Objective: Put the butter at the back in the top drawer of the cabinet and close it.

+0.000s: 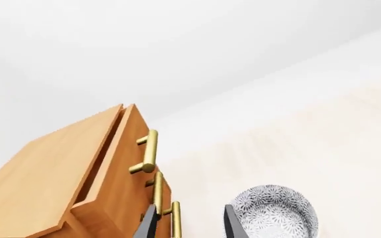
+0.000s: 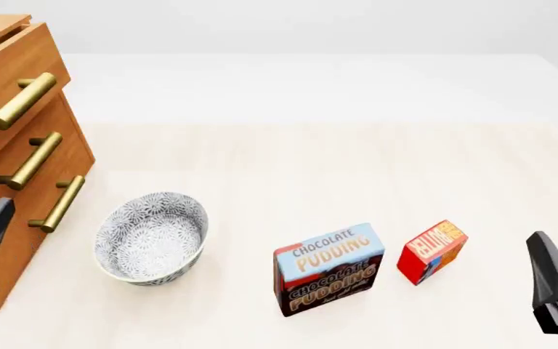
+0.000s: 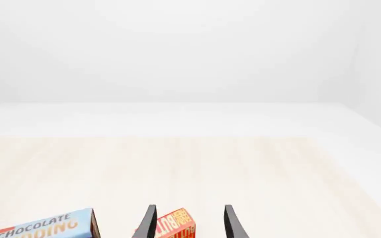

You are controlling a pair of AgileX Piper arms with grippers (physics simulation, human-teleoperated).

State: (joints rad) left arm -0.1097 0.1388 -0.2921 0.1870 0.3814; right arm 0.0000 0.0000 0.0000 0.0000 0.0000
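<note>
White walls and a pale wooden desk (image 2: 308,160) frame your work, with the cabinet (image 2: 8,145) standing at the left edge, its three brass-handled drawer fronts facing across the boards. Your top drawer (image 2: 12,76) sits pulled slightly out of the carcass, judging by the gap the left wrist view shows along its side; that opening looks too narrow to take a box yet. Your left pincer (image 1: 189,223) hangs released near the lower handles, well placed to reach up for the top bar. Between the cabinet and the boxes stands a patterned bowl (image 2: 151,236), which you will want to steer around. The butter (image 2: 432,251) rests on the desk just beside the chocolate pudding box (image 2: 328,269), apart from it and a little farther back. Your right pincer (image 3: 189,223) waits released, its fingers off to the right of the butter, not yet lined up for a grasp.
</note>
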